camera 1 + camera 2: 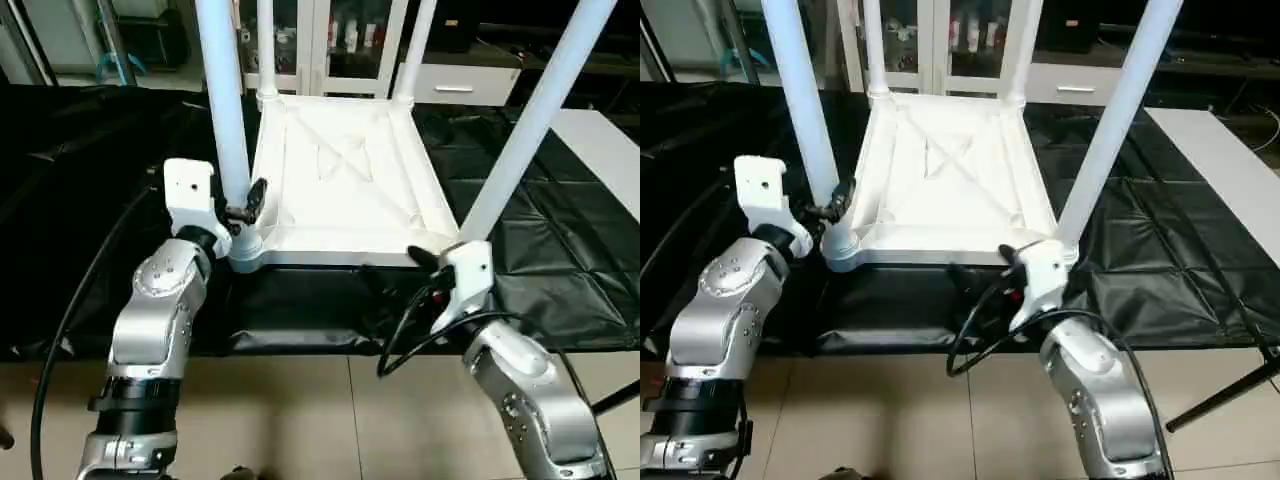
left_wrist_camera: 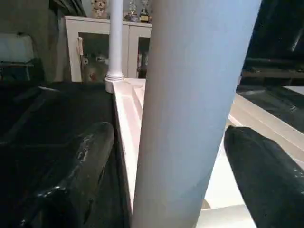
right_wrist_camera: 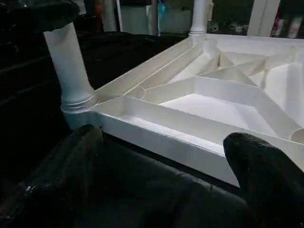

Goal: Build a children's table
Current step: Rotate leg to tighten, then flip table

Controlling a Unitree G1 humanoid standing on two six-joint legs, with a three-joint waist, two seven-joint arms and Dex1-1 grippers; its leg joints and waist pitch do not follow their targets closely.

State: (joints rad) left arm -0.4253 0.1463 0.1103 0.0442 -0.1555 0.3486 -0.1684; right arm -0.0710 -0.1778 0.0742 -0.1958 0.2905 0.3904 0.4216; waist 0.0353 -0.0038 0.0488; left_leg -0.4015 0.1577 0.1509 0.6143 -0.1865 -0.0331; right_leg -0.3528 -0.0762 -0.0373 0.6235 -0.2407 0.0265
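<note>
Claws first: your left claw (image 1: 246, 205) straddles the near-left long white tube leg (image 1: 224, 110) just above its socket, black fingers (image 2: 78, 168) spread on either side with a visible gap to the tube, so it grips nothing. Your right claw (image 1: 425, 262) sits low at the near-right corner, fingers parted wide and empty, pointing across the near rim. The white plastic square tabletop (image 1: 340, 180) lies upside down on the black-covered table (image 1: 100, 200), X-ribbed underside up, with all four legs standing in the rounded corner sockets, the near-right leg (image 1: 530, 120) leaning outward to the right more than the others. The assembly looks essentially complete, so I judge the step in hand to be gripping the near-left leg to lift and turn the table over. Close the left claw squarely on the tube, since a sideways nudge could tilt it in its socket. If the near-right leg seems loose, close on it low, near the socket, and press down along its axis. The far legs (image 1: 265, 45) look seated.
</note>
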